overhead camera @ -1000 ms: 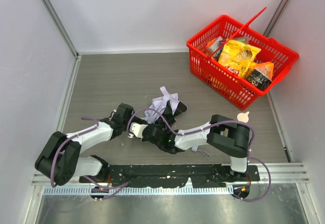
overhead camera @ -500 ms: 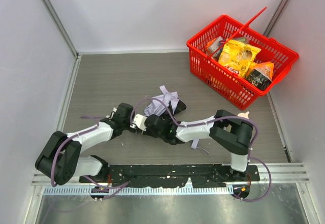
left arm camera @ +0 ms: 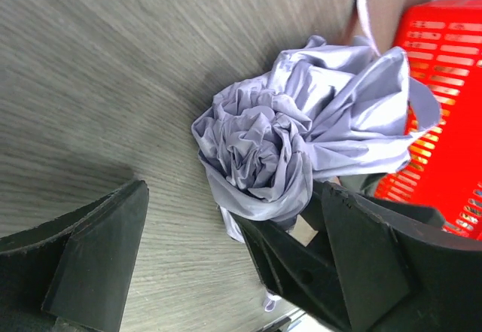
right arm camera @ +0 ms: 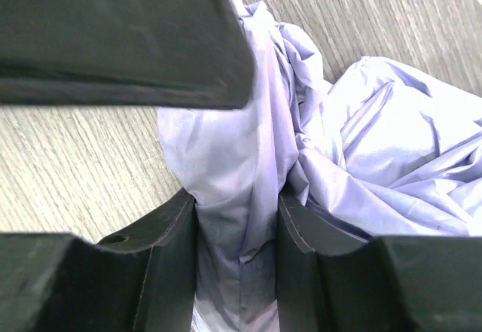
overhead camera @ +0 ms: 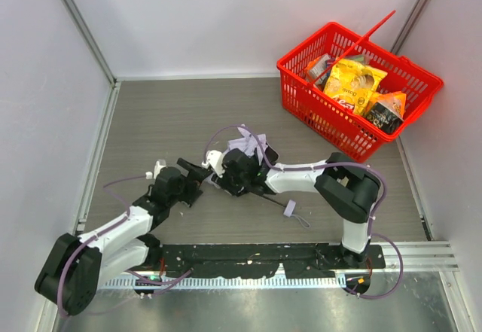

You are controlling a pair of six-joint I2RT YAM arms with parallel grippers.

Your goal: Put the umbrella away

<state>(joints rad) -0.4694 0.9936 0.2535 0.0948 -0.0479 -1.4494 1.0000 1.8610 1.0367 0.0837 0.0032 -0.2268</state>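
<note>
**Inspector:** Left end effector (overhead camera: 194, 175) found with jaws fully apart and empty, drawn back to its own side of the grey wood-grain counter (overhead camera: 151, 121). A second ago it sat partly closed against the bundle, close by the right arm. It has since let go and pulled clear.

**Reviewer:** And the other one?

**Inspector:** Right end effector (right arm camera: 237, 226) is clamped on a fold of the pale lavender fabric folding umbrella (overhead camera: 247, 145). Its wrist view shows cloth pinched between both jaws. That arm now reaches about as far across the counter as it did a second ago.

**Reviewer:** Where does the umbrella lie?

**Inspector:** On the counter, near the middle. The canopy is bunched and twisted, not neatly furled. It lies a short way from the red plastic mesh basket (overhead camera: 324, 121) of snack packets at the far right. The handle is in view.

**Reviewer:** What does the release mean for the job?

**Inspector:** In my judgement, the only hold now rests with the right side, and the left is free to take a fresh grip, probably to gather the loose cloth. The task is not far along, since the canopy is still unwrapped. One risk noted: the hold is on fabric alone, so the folds could slip or spread if pulled.
</note>
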